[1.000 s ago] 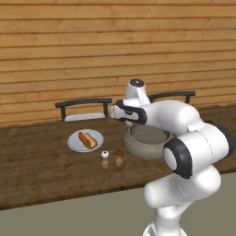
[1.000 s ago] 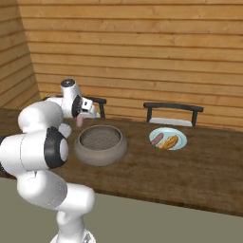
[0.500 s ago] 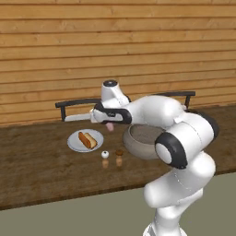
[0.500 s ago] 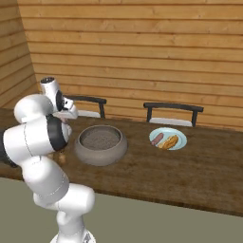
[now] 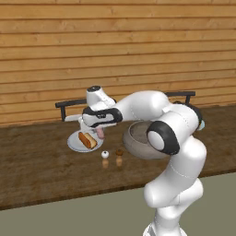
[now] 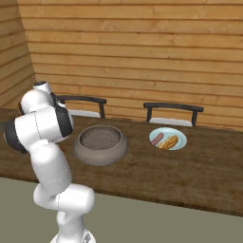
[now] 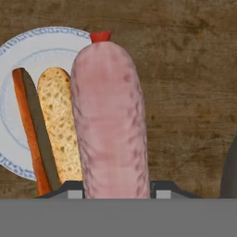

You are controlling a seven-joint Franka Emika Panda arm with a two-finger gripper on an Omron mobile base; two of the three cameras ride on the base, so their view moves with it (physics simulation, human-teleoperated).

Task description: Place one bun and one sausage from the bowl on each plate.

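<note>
Fingers (image 7: pixel 114 192) round upright sausage (image 7: pixel 111 115) (lengthwise)

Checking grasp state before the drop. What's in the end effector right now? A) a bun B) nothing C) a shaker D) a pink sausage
D: the end effector is closed on a pink sausage, hanging above the table beside the white plate that holds a bun.
</note>
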